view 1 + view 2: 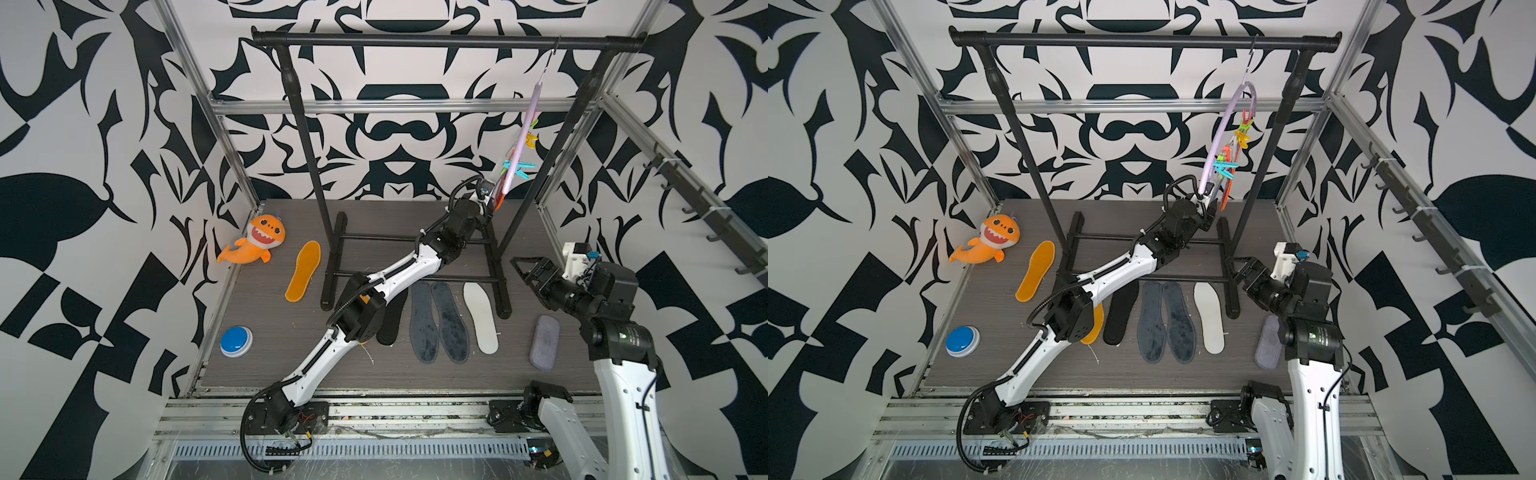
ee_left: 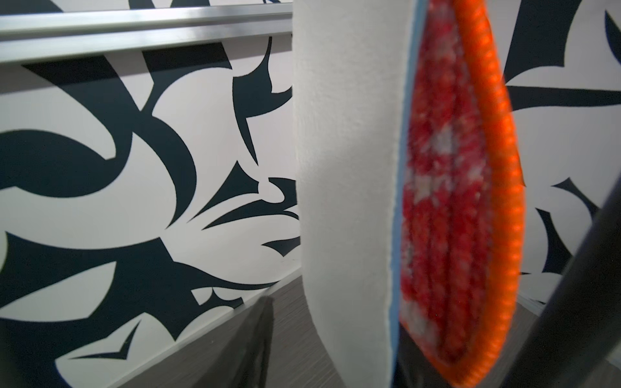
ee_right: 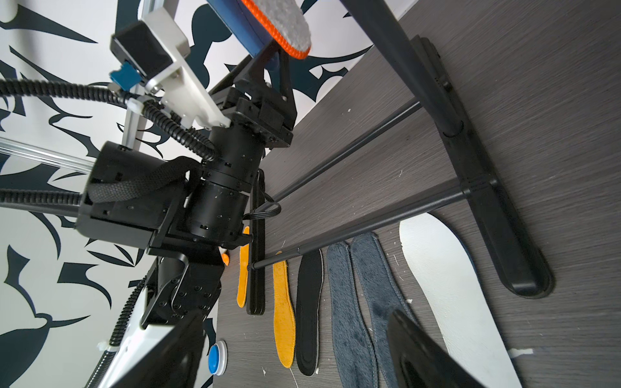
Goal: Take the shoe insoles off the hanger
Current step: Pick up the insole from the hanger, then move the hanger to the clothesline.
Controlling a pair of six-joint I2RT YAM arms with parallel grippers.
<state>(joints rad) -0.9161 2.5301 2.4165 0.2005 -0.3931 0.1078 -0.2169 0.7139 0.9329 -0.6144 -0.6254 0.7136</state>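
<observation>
- Nearest, before the feet of the rail (image 1: 415, 40), 6 freed insoles (image 1: 451, 322) lay flat.
- Beside the rail's right foot, my right gripper (image 1: 524, 270) hung wide and empty.
- Under the rail's bar, my left gripper (image 3: 274, 60) straddled the white insole (image 2: 346, 168) pegged to the hanger (image 1: 524, 124); I could not tell if it pinched. Next: clamp firmly, pull down.

A black clothes rail (image 1: 415, 40) is stood at the back of the grey tabletop (image 1: 291, 370). An orange plush shark (image 1: 255, 243) is laid far left, a blue button (image 1: 235, 340) near left, and a lilac-grey oblong pad (image 1: 544, 341) at right.
</observation>
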